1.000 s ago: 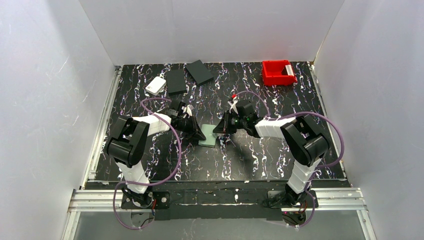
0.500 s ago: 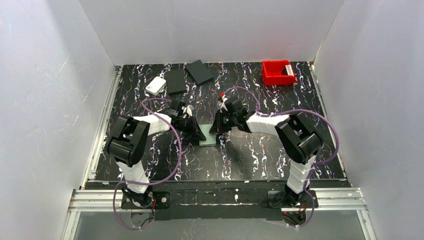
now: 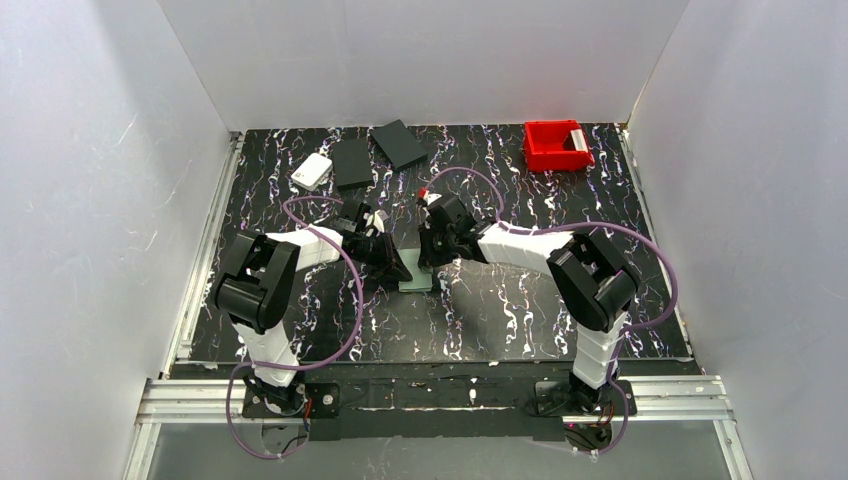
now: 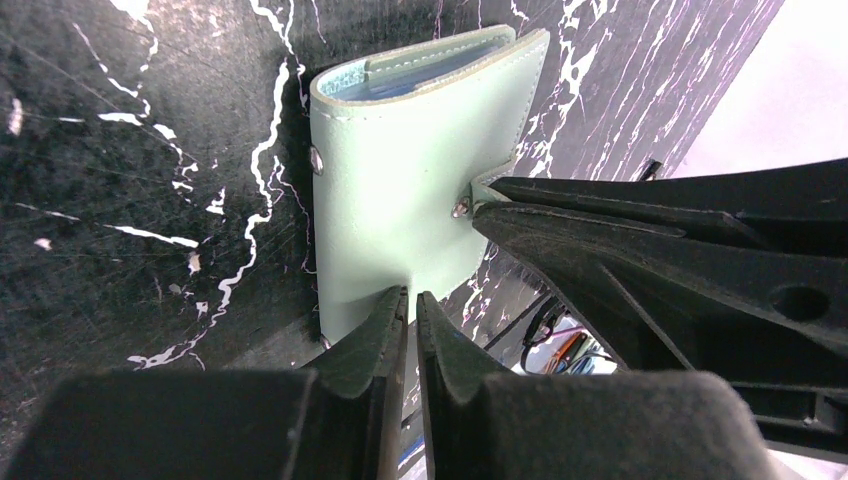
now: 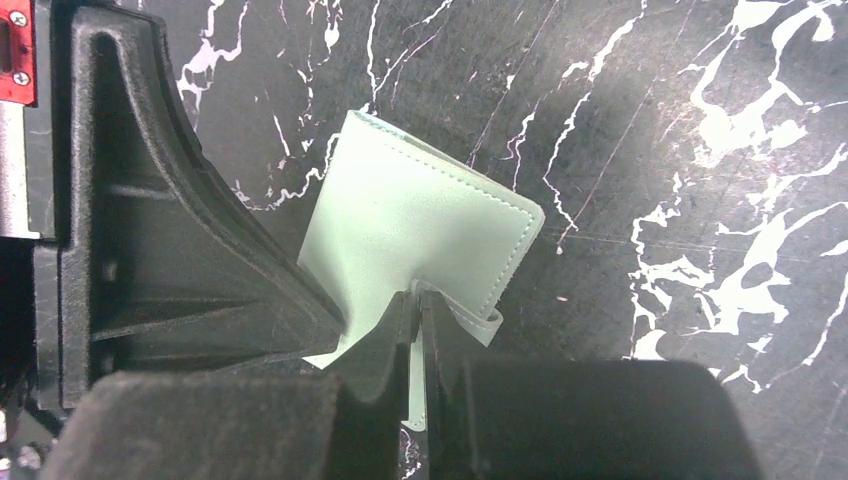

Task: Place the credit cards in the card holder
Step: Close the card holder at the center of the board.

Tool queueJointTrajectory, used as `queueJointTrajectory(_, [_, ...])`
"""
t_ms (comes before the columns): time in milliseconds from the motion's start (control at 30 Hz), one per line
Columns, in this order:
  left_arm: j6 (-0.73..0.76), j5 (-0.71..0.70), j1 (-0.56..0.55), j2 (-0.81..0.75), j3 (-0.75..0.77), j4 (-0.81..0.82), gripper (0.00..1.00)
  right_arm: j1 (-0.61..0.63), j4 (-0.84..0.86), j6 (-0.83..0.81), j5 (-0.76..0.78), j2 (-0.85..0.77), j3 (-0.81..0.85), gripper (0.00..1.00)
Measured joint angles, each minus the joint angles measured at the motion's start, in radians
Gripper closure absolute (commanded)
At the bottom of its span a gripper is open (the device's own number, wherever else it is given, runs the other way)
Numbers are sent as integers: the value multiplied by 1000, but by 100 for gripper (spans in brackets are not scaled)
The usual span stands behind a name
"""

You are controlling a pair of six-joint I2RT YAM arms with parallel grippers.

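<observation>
The sage-green card holder (image 3: pixel 416 284) lies folded shut at mid-table. It also shows in the left wrist view (image 4: pixel 400 180), with pale blue pockets at its open edge, and in the right wrist view (image 5: pixel 420 230). My left gripper (image 3: pixel 403 273) (image 4: pixel 410 295) is shut, its tips down on the holder's edge. My right gripper (image 3: pixel 432 262) (image 5: pixel 418 295) is shut on the holder's green snap strap (image 5: pixel 485 325). No loose credit cards show on the table. A pale flat thing (image 3: pixel 577 137) lies in the red bin; I cannot tell what it is.
A white rounded box (image 3: pixel 313 171) and two black flat rectangles (image 3: pixel 352 163) (image 3: pixel 400 144) lie at the back left. The red bin (image 3: pixel 548 152) stands at the back right. White walls close in three sides.
My right arm's wrist has swung left and toward the back, while its fingertips stay at the card holder. The left arm and the holder have not moved.
</observation>
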Motion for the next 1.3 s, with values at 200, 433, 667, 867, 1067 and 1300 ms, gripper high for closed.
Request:
queueJointTrajectory(200, [0,0,0,0,0,0,93,39,-57,-45,97,1,32,96])
queueJointTrajectory(433, [0,1,0,1,0,0,93,58,-75,-66,130,14,52,89])
queueJointTrajectory(667, [0,1,0,1,0,0,93,61,-74,-61,101,19,58,77])
queueJointTrajectory(867, [0,5,0,1,1,-11,93,24,-16,-9,-1,21,34,73])
queueJointTrajectory(1067, [0,8,0,1,1,-19,93,-16,68,58,-111,23,-8,65])
queueJointTrajectory(1300, [1,8,0,1,1,-20,93,-56,166,121,-216,23,-60,63])
